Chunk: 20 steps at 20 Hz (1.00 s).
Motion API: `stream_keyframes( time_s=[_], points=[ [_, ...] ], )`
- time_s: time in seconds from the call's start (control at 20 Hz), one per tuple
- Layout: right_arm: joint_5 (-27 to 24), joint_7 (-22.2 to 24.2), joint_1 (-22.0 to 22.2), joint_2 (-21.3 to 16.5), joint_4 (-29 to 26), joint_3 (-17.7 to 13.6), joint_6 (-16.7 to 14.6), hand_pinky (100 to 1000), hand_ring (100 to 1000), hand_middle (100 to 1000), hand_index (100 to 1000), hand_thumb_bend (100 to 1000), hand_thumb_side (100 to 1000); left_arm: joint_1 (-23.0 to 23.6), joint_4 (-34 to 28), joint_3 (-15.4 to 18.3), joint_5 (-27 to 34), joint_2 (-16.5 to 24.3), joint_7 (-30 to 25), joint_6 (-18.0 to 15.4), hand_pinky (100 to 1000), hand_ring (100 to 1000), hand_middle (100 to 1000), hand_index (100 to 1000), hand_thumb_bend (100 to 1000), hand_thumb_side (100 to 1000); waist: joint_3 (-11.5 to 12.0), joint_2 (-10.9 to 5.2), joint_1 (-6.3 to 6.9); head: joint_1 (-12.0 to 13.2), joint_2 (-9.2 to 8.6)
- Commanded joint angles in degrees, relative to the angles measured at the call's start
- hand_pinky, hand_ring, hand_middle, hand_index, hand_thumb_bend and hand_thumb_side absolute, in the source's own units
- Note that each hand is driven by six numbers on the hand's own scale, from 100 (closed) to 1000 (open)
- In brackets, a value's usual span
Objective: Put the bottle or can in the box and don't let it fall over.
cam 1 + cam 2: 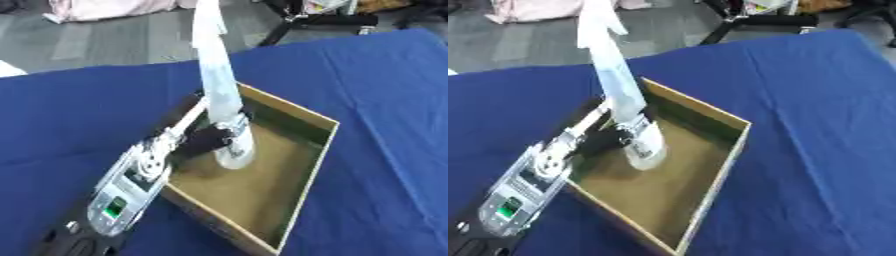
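the left hand (pixel 213 136) reaches over the near-left wall of the cardboard box (pixel 311 165) and has its dark fingers curled round the lower part of a tall, pale, see-through bottle (pixel 220 95). the bottle's base is down inside the box, near the middle of the brown floor, and it seems to touch that floor, though the blur there makes it hard to be sure. the bottle does not stand straight: it leans, its upper part rising past the far rim of the box and running out of the top of the left eye view. the left arm (pixel 131 185) comes in from the lower left corner, silver and black, with a small green panel on its casing. the box is open-topped and shallow, set askew on the table (pixel 385 100), which is covered in a deep blue cloth. grey floor shows beyond the far edge of the table. the right hand shows in neither view.
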Motion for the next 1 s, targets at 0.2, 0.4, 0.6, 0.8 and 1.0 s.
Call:
stream_keyframes(
  time_s=[0.2, 0.4, 0.6, 0.8, 1.0],
  points=[
    [-0.3, 0.0, -0.1, -2.1, -1.3, -0.4, -0.1, 1000, 961, 1000, 1000, 100, 483, -0.4, -1.1, 0.9, 0.4, 1.2, -3.4, 0.7, 1000, 1000, 1000, 978, 100, 654, 0.0, -1.71, -0.31, -0.2, -0.42],
    [-0.4, -0.1, -0.2, -2.1, -1.3, -0.4, -0.1, 1000, 960, 1000, 1000, 100, 484, -0.3, -0.7, 0.9, 0.4, 1.2, -5.3, 0.5, 1000, 1000, 1000, 989, 100, 469, -0.1, -1.69, -0.3, -0.3, -0.49],
    [-0.4, -0.1, -0.2, -2.1, -1.3, -0.4, -0.1, 1000, 958, 1000, 1000, 100, 485, -0.2, -0.6, 1.0, -0.3, 1.1, -5.2, 0.4, 1000, 1000, 1000, 1000, 100, 489, -0.1, -1.68, -0.28, -0.4, -0.48],
    [-0.4, -0.1, -0.2, -2.2, -1.3, -0.4, -0.1, 1000, 958, 1000, 1000, 100, 481, -0.1, -0.7, 0.9, -0.6, 1.3, -5.1, -0.5, 1000, 1000, 1000, 1000, 100, 503, 0.0, -1.69, -0.27, -0.5, -0.42],
    [-0.2, 0.1, 0.2, -2.4, -1.3, -0.3, 0.1, 1000, 959, 1000, 1000, 100, 479, 0.0, -2.5, 1.0, -0.5, 2.3, -5.5, -1.7, 1000, 1000, 1000, 1000, 207, 786, 0.2, -1.94, -0.14, -0.7, -0.12]
  ],
)
